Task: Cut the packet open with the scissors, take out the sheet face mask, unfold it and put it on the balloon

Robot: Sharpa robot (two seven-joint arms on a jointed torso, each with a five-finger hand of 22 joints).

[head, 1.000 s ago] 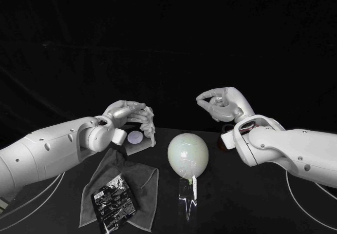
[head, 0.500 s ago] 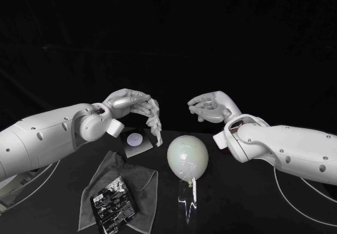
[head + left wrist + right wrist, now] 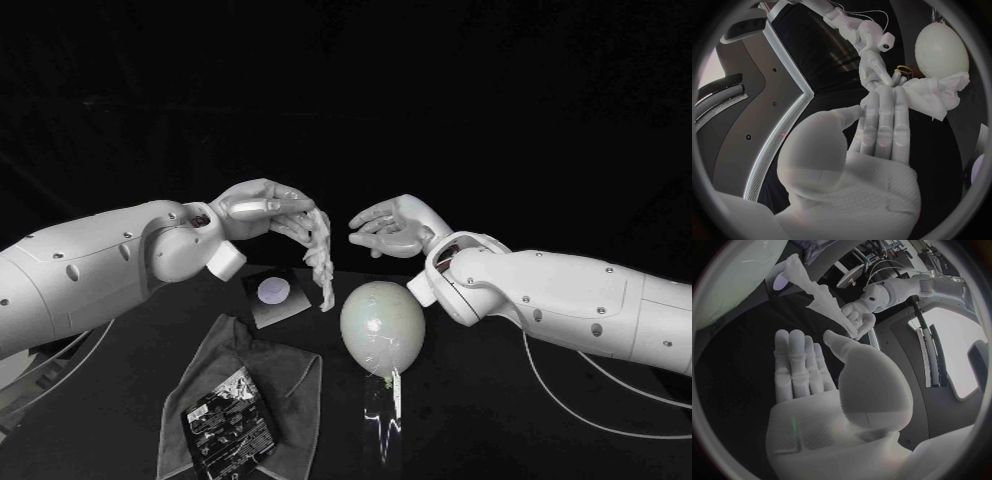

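My left hand [image 3: 267, 210] is raised over the table and pinches the top of the white sheet face mask [image 3: 319, 258], which hangs crumpled below its fingers. Seen from the left wrist, the mask [image 3: 932, 95] bunches at the fingertips [image 3: 886, 107] with the balloon [image 3: 942, 50] beyond. My right hand [image 3: 387, 226] hovers close beside the mask with its fingers apart and holds nothing; the right wrist view shows its flat palm [image 3: 814, 375] facing the mask [image 3: 811, 287]. The pale egg-shaped balloon [image 3: 382, 325] lies on the table under both hands. The black packet [image 3: 231, 420] lies on a grey cloth [image 3: 267, 365].
A small dark block with a pale round face [image 3: 274, 291] sits behind the cloth, left of the balloon. A thin shiny thing [image 3: 384, 415] lies in front of the balloon; I cannot tell what it is.
Both hands have moved toward each other above the balloon. The right hand has gone from curled to spread. The mask now hangs longer from the left hand.
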